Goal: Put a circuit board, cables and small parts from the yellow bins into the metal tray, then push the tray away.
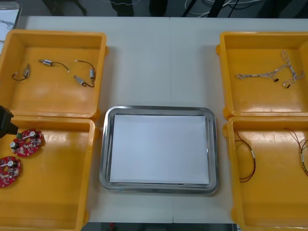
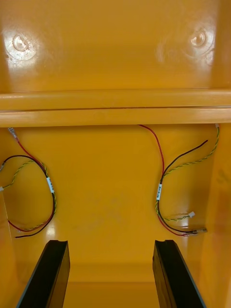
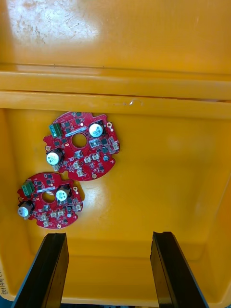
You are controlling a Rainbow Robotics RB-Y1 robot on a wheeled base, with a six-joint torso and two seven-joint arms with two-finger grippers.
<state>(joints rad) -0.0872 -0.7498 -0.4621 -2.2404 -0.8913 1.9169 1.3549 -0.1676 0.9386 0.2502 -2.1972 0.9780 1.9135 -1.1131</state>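
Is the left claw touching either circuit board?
Apart. The left wrist view shows the left claw open, with bare yellow bin floor between its fingers and the nearer circuit board.

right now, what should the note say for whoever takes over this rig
Left gripper: open over the near left yellow bin, short of its two round red circuit boards.
Right gripper: open over the near right yellow bin, its two red and yellow cables beyond the fingers.
Small metal parts: far left bin. Twisted blue and white cable: far right bin.
Done: nothing; metal tray white inside, unloaded.
Left: load board, cables, parts; push tray away.
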